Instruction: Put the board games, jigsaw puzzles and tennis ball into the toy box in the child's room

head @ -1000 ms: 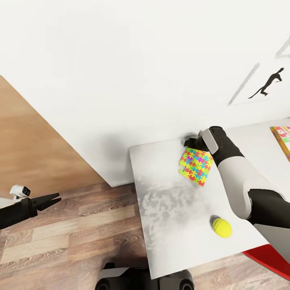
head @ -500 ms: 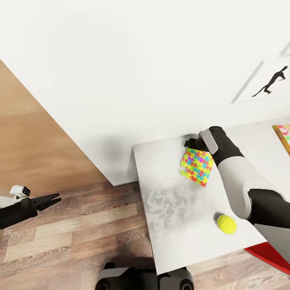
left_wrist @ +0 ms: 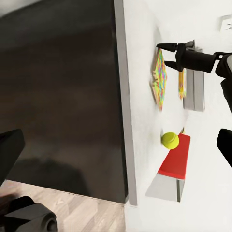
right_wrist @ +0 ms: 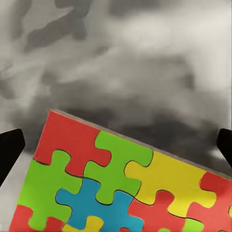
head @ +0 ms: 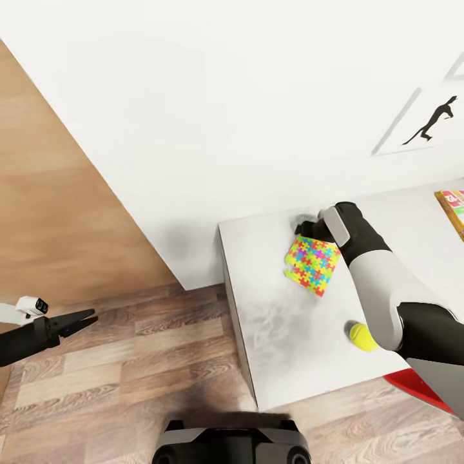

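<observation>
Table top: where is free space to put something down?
The table is bare along its left end, from the wall to the near edge. It is crowded where the right gripper holds the jigsaw puzzle, and near the tennis ball.

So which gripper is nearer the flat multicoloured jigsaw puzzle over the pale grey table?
The right. The right gripper holds the flat multicoloured jigsaw puzzle by its far end. The left gripper hangs open over the wooden floor, well clear of the pale grey table.
</observation>
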`<state>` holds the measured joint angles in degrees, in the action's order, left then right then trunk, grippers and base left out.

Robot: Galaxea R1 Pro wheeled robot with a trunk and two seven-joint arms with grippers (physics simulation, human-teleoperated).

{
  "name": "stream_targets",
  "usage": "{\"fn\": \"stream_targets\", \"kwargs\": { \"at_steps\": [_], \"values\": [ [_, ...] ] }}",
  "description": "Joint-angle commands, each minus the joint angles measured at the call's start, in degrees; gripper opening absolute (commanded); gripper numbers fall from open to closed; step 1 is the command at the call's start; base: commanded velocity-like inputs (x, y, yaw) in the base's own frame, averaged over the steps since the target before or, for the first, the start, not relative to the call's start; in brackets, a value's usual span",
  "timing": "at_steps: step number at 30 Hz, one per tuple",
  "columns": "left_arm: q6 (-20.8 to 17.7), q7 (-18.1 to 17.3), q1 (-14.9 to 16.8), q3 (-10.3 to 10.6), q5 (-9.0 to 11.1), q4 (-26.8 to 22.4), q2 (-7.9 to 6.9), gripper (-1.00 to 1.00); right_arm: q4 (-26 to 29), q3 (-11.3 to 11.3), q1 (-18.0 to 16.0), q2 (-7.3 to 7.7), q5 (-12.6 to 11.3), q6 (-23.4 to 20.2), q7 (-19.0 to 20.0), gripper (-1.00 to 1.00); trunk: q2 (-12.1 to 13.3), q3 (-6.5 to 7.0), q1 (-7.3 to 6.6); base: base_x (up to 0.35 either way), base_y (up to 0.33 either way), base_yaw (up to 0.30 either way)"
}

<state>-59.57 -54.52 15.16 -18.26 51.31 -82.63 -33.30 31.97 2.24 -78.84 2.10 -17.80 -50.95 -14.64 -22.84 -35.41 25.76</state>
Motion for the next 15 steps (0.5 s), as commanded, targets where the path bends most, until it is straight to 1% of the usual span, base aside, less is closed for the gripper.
{"fn": "stream_targets", "kwargs": {
  "at_steps": [1, 11, 15],
  "values": [
    [-0.2, -0.2, 0.0, 0.0, -0.1, 0.0, -0.01, 1.00, -1.7, 0.1, 0.0, -0.04, -1.6, 0.0, -0.5, 1.00, -0.1, -0.08, 0.02, -0.187, 0.175, 0.000],
    [-0.2, -0.2, 0.0, 0.0, -0.1, 0.0, -0.01, 1.00, -1.7, 0.2, 0.0, -0.10, -1.6, -0.2, -0.5, 1.00, -0.1, -0.08, 0.02, -0.175, 0.228, 0.000],
    [-0.2, -0.2, 0.0, 0.0, -0.1, 0.0, -0.01, 1.00, -1.7, 0.1, 0.0, -0.13, -1.6, -0.2, -0.5, 1.00, -0.1, -0.08, 0.02, -0.211, 0.166, 0.000]
  ]
}}
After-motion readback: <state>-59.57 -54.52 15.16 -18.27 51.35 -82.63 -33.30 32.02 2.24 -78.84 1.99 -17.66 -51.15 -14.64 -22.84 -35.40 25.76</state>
